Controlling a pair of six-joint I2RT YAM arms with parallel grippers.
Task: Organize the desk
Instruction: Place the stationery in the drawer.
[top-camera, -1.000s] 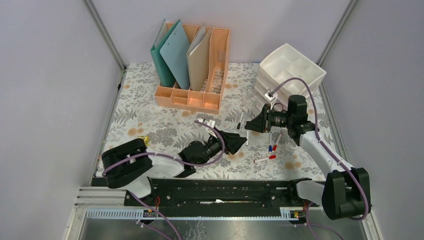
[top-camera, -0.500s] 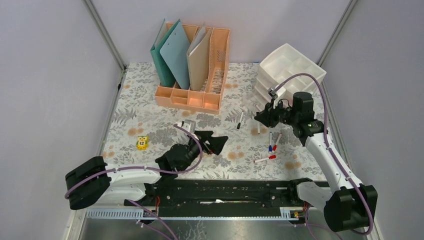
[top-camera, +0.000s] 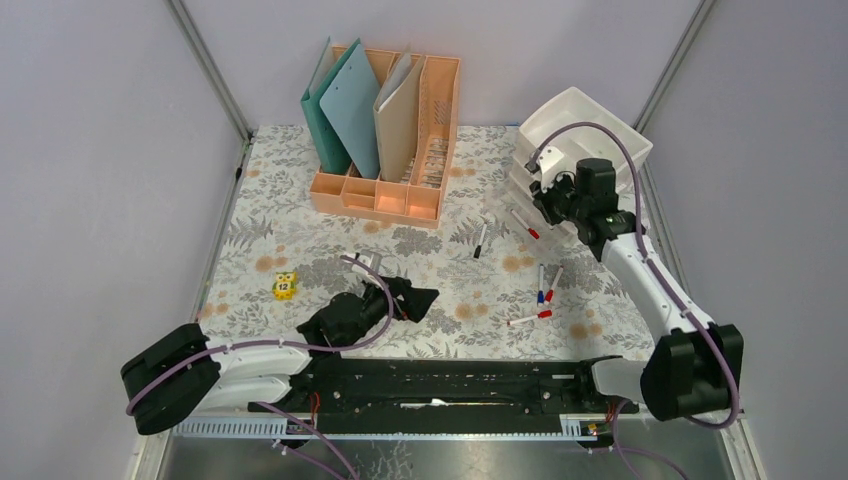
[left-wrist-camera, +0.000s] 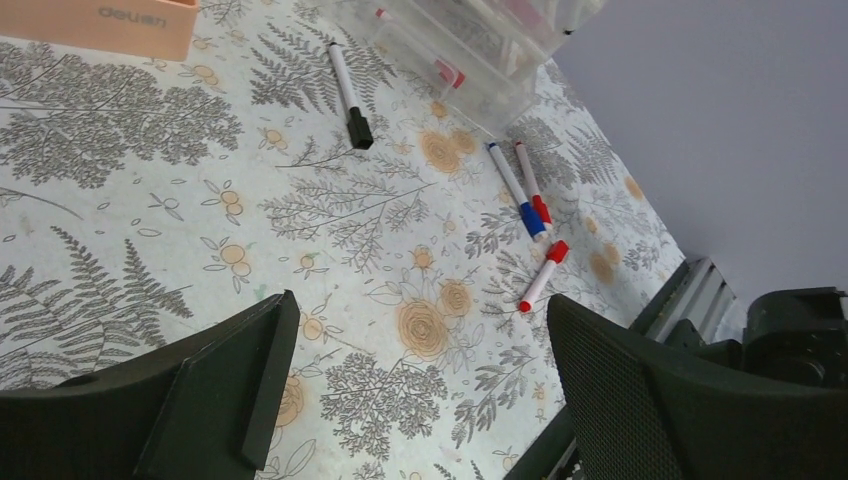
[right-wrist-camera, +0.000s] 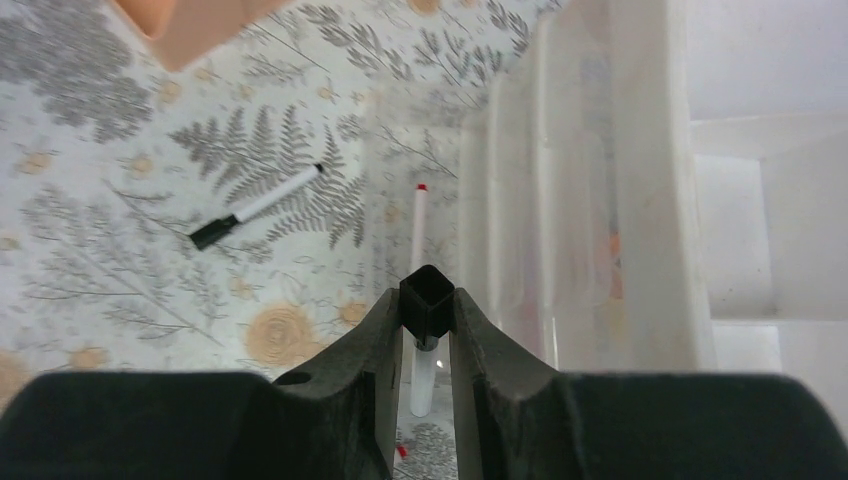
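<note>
The cloth-covered surface (top-camera: 330, 240) runs wall to wall, with open room front-left around a small yellow tag (top-camera: 285, 286). The left fingers (left-wrist-camera: 230, 385) gape wide and empty, low over the near middle. The right fingers (right-wrist-camera: 370, 370) pinch a white marker (right-wrist-camera: 419, 230) just beside the white drawer unit (top-camera: 585, 125) — loose markers (top-camera: 545, 283) litter its front. A peach file rack (top-camera: 385, 190) stands at the far edge.

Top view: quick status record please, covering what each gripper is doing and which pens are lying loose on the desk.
left gripper: open, empty, low over the desk
right gripper: shut on a black-capped marker, lifted by the white drawer unit
loose on cloth: black-capped marker, blue-capped marker, two red-capped markers, small yellow object
filed: folders in the peach rack
</note>
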